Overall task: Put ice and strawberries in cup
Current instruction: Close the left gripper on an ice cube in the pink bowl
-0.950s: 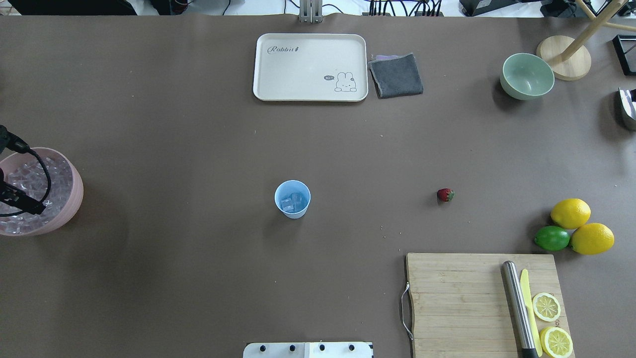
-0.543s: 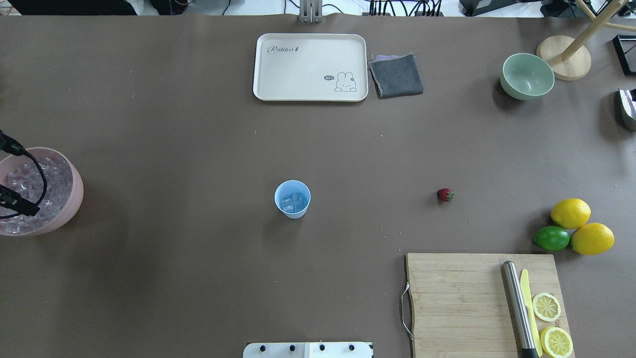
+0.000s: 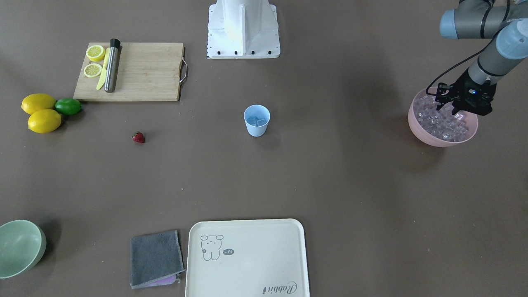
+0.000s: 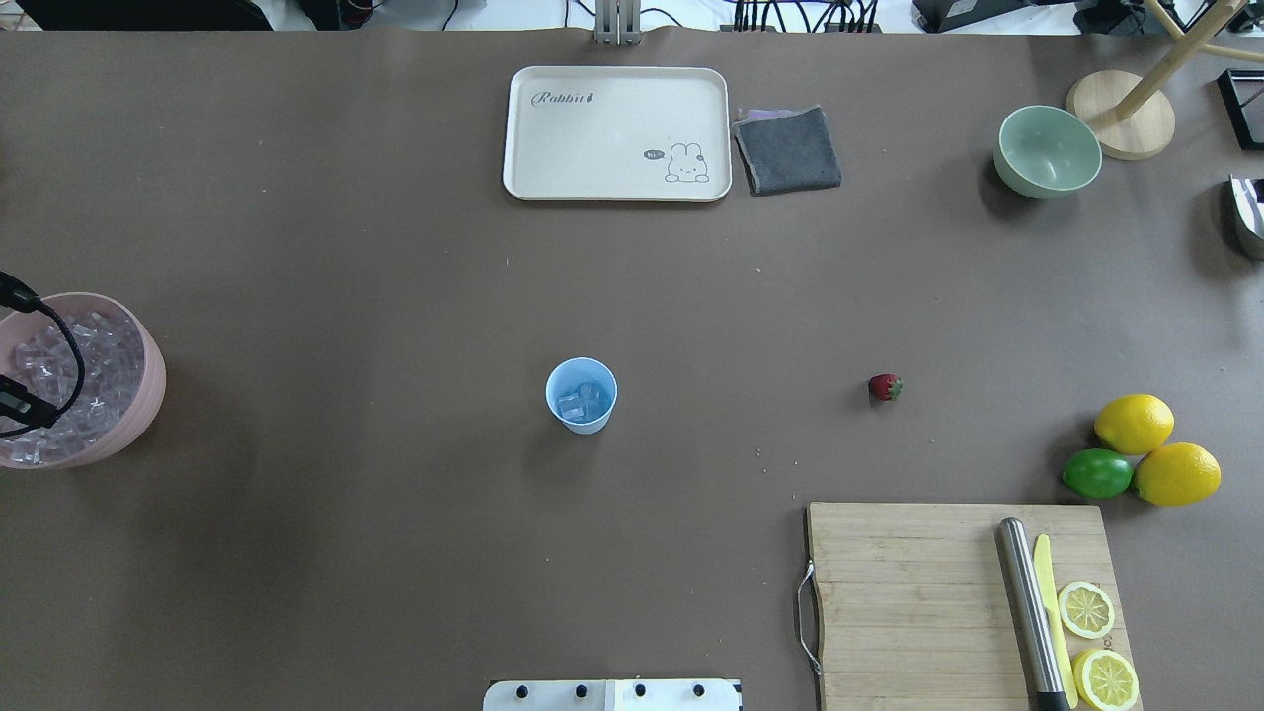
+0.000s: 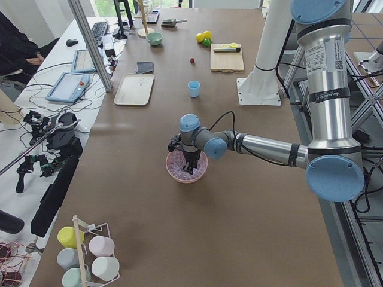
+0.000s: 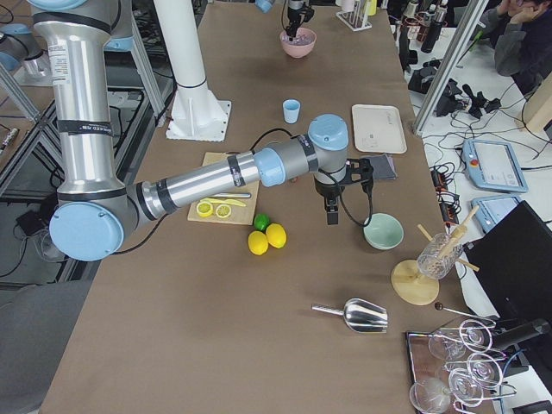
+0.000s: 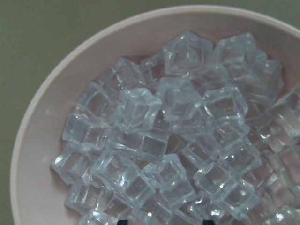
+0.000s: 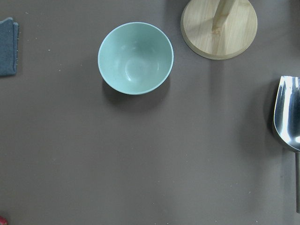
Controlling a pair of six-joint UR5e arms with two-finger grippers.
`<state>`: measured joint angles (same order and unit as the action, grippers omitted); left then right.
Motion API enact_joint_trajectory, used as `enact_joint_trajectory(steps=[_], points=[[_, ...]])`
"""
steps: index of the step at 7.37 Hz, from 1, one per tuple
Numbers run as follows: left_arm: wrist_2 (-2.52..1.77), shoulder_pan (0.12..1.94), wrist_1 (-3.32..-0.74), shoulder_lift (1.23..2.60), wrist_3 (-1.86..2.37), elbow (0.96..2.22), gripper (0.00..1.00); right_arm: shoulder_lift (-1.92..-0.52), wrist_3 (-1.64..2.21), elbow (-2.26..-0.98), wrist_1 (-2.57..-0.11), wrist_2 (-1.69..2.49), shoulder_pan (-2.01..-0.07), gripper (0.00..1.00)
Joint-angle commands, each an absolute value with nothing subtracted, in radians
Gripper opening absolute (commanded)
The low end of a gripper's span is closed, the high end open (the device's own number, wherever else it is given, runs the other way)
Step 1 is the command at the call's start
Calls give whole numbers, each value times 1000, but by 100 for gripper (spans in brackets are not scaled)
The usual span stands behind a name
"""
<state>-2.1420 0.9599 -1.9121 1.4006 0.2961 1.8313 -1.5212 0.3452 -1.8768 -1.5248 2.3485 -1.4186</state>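
- My left gripper hangs over the pink bowl, jaws half open and empty; I cannot tell the right gripper's state.
- Ice is heaped there, with some in the cup. It's hard, light and probably slick, so I'd pinch a top cube across flat faces.
- The strawberry lies well apart from the cup; it's soft, so I'd squeeze lightly.

Overhead, front views face oppositely, share cup; left wrist close above ice.

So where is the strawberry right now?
In the overhead view, the strawberry lies on the table, right of the blue cup and beyond the cutting board.
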Motion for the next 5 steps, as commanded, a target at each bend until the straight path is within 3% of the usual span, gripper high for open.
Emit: enact_joint_trajectory(steps=[1, 3, 5], points=[[-2140, 960, -1913, 1394, 296, 1833, 31, -1522, 345, -1876, -1525, 2349, -1419, 100], [-2137, 960, -1914, 1388, 295, 1836, 3, -1520, 345, -1876, -1525, 2349, -1419, 100], [-2138, 960, -1914, 1391, 293, 1842, 0, -1520, 345, -1876, -1525, 2349, -1417, 100]])
